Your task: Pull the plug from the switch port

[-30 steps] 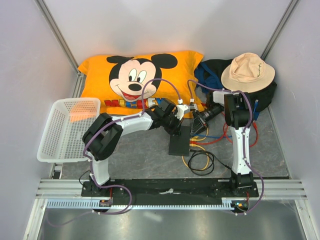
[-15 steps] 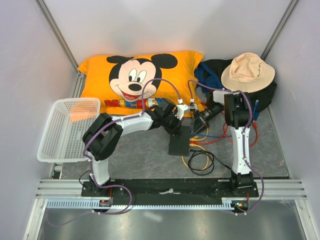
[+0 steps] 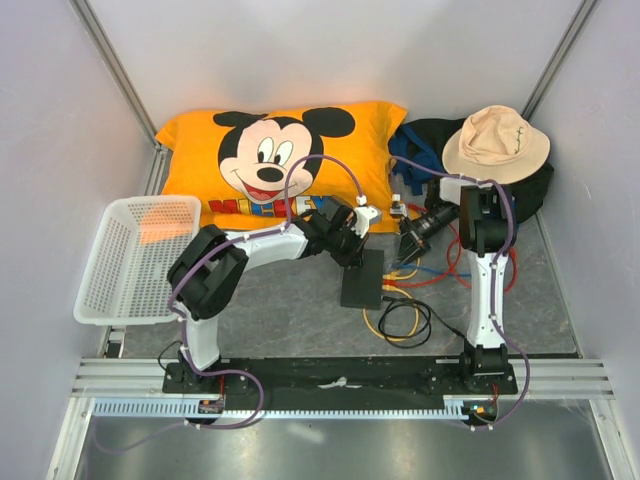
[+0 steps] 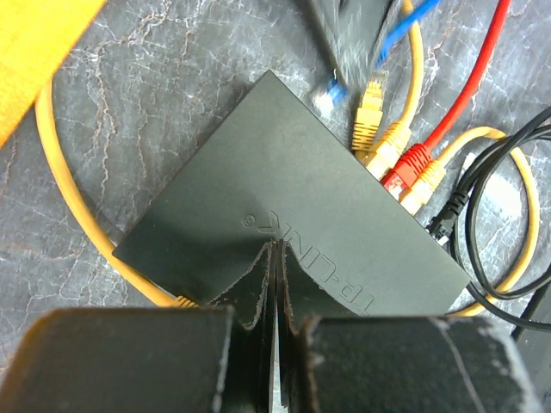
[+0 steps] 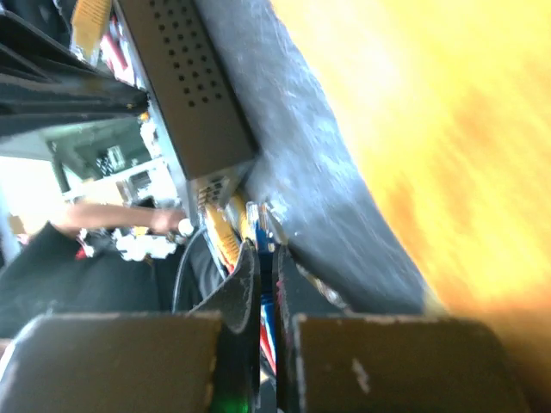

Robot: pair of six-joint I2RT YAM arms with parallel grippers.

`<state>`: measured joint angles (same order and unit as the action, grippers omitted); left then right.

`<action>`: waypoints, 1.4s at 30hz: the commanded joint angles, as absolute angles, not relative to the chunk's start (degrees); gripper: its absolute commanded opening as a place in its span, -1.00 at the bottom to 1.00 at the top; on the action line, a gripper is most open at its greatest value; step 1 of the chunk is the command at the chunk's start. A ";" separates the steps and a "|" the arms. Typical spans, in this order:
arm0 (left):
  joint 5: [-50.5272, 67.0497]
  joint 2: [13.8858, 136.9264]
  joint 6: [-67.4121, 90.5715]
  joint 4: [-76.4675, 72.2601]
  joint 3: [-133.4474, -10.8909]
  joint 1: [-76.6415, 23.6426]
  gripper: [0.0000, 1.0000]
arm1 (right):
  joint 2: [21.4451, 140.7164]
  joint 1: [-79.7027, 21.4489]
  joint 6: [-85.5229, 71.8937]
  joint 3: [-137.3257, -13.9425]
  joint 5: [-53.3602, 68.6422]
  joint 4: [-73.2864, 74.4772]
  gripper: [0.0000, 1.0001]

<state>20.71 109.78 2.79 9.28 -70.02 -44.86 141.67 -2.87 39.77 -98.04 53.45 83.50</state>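
The black switch (image 3: 361,280) lies flat on the grey table and fills the left wrist view (image 4: 284,198). Yellow and red plugs (image 4: 405,168) sit in the ports along its right edge. My left gripper (image 3: 352,247) is shut, with its fingertips (image 4: 258,271) pressed on the switch's top. My right gripper (image 3: 408,243) is to the right of the switch, shut on the blue plug (image 5: 261,219). The plug's clear tip shows a short gap from the port face (image 5: 211,185). The blue plug also shows blurred at the switch's far corner in the left wrist view (image 4: 328,97).
Red, blue, yellow and black cables (image 3: 400,315) tangle right of the switch. A yellow cable (image 4: 65,206) loops round its left side. An orange Mickey pillow (image 3: 280,165) lies behind, a white basket (image 3: 135,255) at left, a beige hat (image 3: 495,143) on a dark bag at back right.
My right gripper has drawn back to the right, away from the switch, with the blue plug in it. The left gripper stays pressed on the switch, which shifted slightly right.
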 commanded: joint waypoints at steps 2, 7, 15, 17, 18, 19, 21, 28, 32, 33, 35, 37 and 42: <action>16.43 114.08 1.67 14.85 -70.13 -45.09 -0.96 | 141.15 -0.26 50.33 -99.31 39.75 83.67 -1.00; 15.91 114.52 1.49 15.21 -70.75 -45.18 -0.97 | 139.32 1.30 52.03 -100.02 41.65 83.58 -1.00; 16.08 115.66 1.50 15.47 -72.24 -45.18 -0.96 | 127.98 3.25 48.53 -103.88 45.52 83.58 -1.00; 15.91 115.75 1.32 15.64 -72.60 -45.18 -0.96 | 126.57 3.69 46.86 -105.28 46.23 83.06 -1.00; 15.82 115.75 1.23 15.64 -72.60 -45.18 -0.96 | 126.30 4.47 44.58 -105.55 46.40 82.71 -1.00; 15.91 115.66 1.14 15.73 -72.60 -45.18 -0.97 | 126.04 5.00 43.43 -105.73 46.49 82.36 -1.00; 15.56 115.58 1.14 15.56 -72.69 -45.18 -0.97 | 125.33 6.49 41.41 -105.56 45.53 80.69 -1.00; 13.71 114.00 0.09 15.03 -72.68 -45.35 -0.97 | 120.42 12.12 30.79 -103.01 34.21 73.83 -1.00; 14.33 114.69 0.09 14.42 -73.47 -45.35 -0.97 | 114.89 15.64 28.92 -98.80 27.87 68.92 -1.00; 14.24 115.13 0.09 13.98 -73.56 -45.44 -0.97 | 114.26 16.43 29.09 -97.83 25.69 68.12 -1.00; 13.54 115.93 -2.28 13.71 -74.35 -45.88 -0.96 | 113.12 17.40 28.39 -95.55 24.35 65.76 -1.00; 13.62 115.84 -2.90 13.62 -74.97 -46.05 -0.97 | 112.42 18.72 25.76 -93.01 23.04 63.82 -1.00; 13.27 116.45 -2.90 13.89 -76.11 -46.05 -0.97 | 109.96 19.69 20.58 -86.76 18.82 56.52 -1.00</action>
<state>16.62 113.08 0.27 10.31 -75.44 -45.84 112.84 19.38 26.11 -90.67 24.23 63.13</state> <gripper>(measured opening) 0.023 0.028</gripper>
